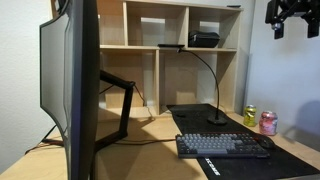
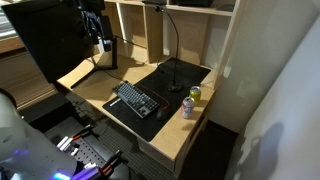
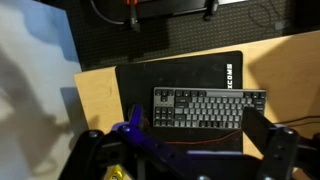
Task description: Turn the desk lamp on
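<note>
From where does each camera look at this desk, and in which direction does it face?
Exterior view: low, at desk height, facing the shelves over the keyboard and desk lamp; the claw hangs at top right.
Exterior view: high, looking down on the desk; the claw shows upper left.
Wrist view: looking down on the keyboard; the open claw at the bottom.
Shared: all three show the keyboard.
</note>
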`<state>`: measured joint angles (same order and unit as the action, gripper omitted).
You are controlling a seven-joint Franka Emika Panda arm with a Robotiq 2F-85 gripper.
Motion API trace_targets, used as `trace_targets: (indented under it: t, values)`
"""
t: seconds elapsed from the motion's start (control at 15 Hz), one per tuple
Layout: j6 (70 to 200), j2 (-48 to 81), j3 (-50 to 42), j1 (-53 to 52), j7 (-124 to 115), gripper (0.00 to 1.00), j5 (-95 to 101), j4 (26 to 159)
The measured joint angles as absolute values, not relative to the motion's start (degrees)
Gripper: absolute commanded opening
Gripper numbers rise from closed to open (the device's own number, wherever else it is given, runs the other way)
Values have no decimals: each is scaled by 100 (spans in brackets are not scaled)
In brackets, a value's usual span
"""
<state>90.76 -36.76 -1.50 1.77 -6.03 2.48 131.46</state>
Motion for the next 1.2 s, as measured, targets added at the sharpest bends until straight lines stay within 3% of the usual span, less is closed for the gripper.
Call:
trace_targets:
  t: [0.67,1.2]
  values:
    - [9081,-3618,-209,233,-1230,100,-262,12959]
    - [9308,-2798,-1419,655,-1068,100,-1046,10989]
